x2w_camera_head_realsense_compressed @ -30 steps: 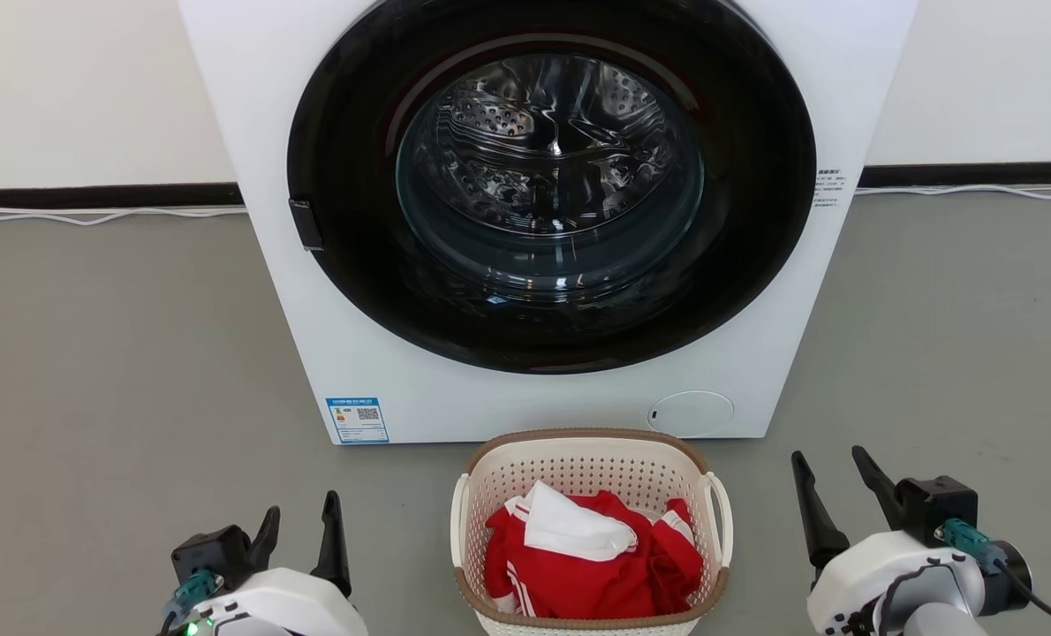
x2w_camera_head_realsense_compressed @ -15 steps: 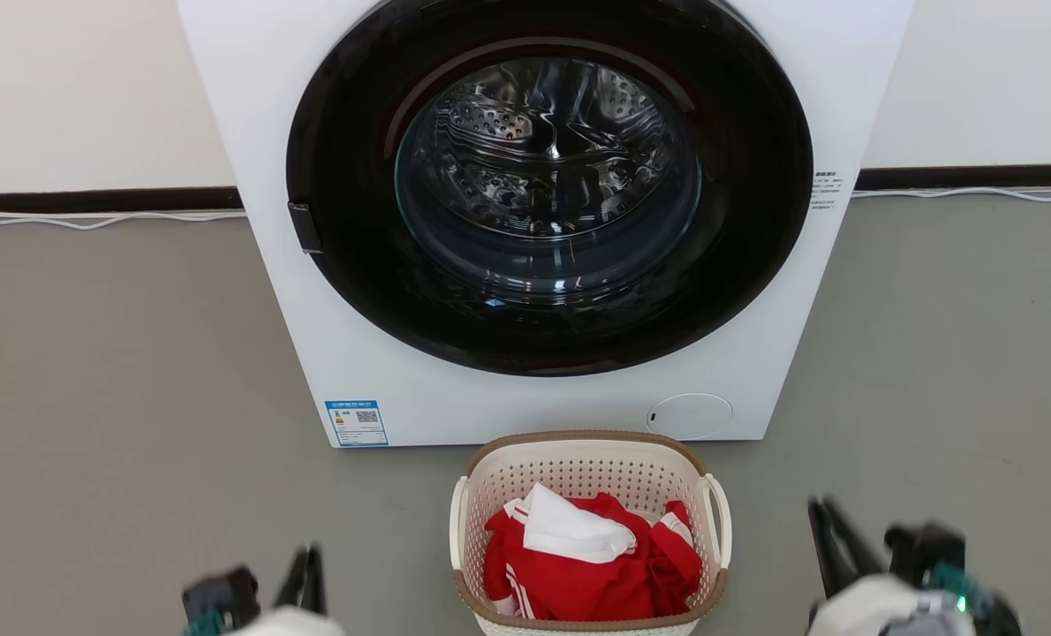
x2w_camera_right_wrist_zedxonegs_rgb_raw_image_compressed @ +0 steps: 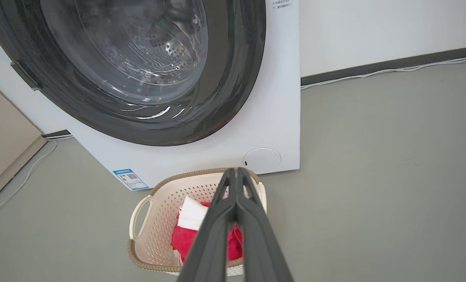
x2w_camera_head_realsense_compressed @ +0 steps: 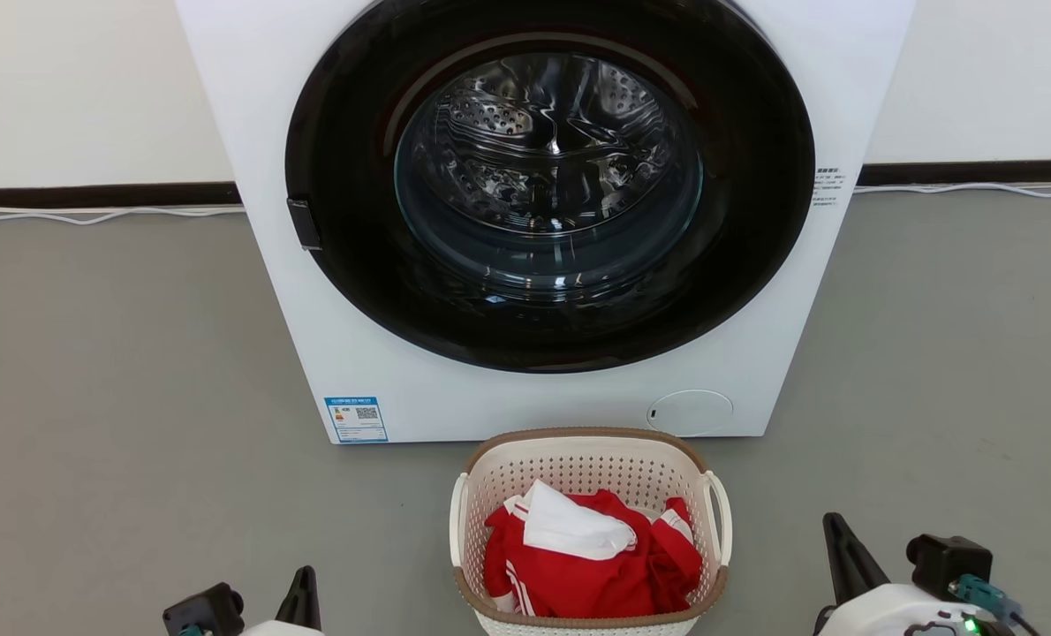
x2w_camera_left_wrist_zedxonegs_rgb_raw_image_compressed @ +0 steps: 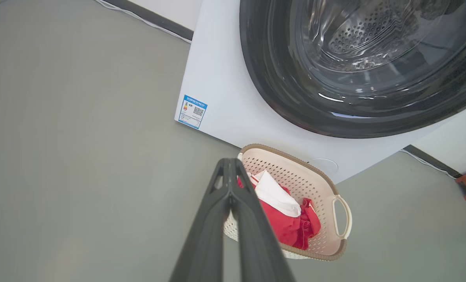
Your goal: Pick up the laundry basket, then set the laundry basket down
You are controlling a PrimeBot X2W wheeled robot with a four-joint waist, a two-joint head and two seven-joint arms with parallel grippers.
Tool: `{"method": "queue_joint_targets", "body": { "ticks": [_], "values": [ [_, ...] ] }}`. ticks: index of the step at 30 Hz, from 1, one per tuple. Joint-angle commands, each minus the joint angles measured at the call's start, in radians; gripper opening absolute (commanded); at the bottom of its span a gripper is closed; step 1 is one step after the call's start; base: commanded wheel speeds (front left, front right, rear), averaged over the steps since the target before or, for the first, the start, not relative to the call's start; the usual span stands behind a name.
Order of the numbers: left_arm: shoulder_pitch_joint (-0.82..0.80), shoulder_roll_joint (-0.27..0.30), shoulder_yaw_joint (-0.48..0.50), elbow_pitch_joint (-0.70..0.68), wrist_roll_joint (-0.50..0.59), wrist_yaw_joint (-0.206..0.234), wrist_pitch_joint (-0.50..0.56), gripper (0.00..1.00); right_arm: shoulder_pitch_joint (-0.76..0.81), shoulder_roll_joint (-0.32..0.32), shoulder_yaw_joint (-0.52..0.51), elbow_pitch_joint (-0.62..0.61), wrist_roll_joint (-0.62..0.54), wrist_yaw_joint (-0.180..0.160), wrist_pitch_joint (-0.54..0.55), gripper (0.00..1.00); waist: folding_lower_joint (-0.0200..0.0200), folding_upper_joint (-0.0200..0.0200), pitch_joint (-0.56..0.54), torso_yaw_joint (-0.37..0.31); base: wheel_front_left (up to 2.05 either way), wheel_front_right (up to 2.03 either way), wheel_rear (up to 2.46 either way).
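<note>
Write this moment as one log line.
laundry basket: on floor before washing machine, clothes inside | left gripper: shut, empty | right gripper: shut, empty

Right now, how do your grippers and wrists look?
The left gripper and the right gripper each have two long, dark grey, tapering fingers. Behind the right one sit a white rounded shell, a black block, a teal connector and a green light.

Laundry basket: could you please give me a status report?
Left gripper shut, empty. Right gripper shut, empty. Laundry basket on floor, ungrasped. Nothing in the way.
</note>
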Motion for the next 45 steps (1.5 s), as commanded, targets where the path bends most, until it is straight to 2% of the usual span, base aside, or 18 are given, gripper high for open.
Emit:
{"method": "queue_joint_targets", "body": {
  "ticks": [1,45],
  "values": [
    [-0.038,0.005,0.012,-0.035,-0.029,-0.009,0.003,0.0,-0.032,-0.005,-0.005,-0.037,0.032,0.001,0.012,0.0,-0.0002,-0.0001,0.001,0.0,0.0,0.0,0.0],
    [-0.037,0.011,0.073,-0.173,-0.446,-0.063,0.129,0.0,-0.008,0.004,-0.042,-0.195,0.551,0.003,0.136,0.0,-0.0003,-0.0001,0.023,0.002,0.0,0.0,0.0]
  ]
}}
